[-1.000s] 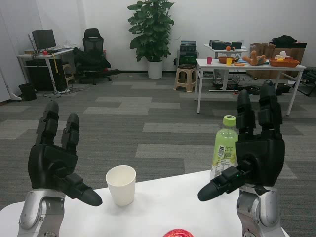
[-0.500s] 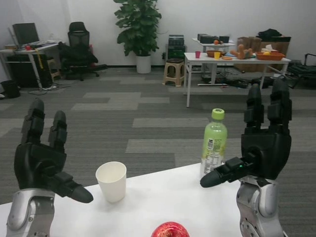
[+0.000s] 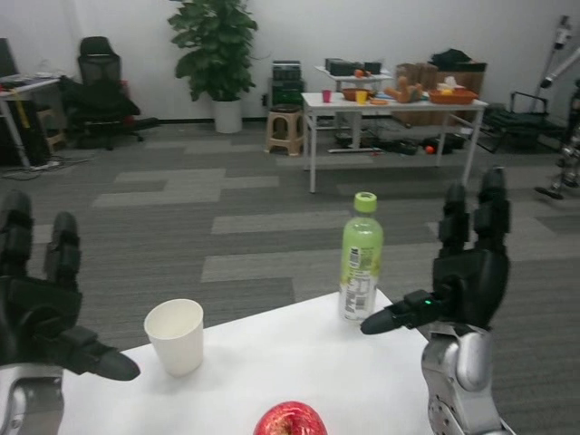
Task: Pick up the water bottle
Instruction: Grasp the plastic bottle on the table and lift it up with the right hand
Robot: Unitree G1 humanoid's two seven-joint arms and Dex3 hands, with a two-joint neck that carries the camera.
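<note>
Left hand (image 3: 41, 308) cut off by the left picture edge, outer fingers out of view. Red apple (image 3: 290, 420) cropped at the bottom edge, only the upper part visible. Label print on the water bottle (image 3: 361, 258) too small to read. Objects on the far white table (image 3: 399, 98) too small and blurred to identify. Desk at far left (image 3: 27, 86) partly cut off by the edge.

Clear plastic water bottle (image 3: 361, 258), matt paper cup (image 3: 176, 336), glossy apple (image 3: 289, 420), smooth white table (image 3: 299, 362).
</note>
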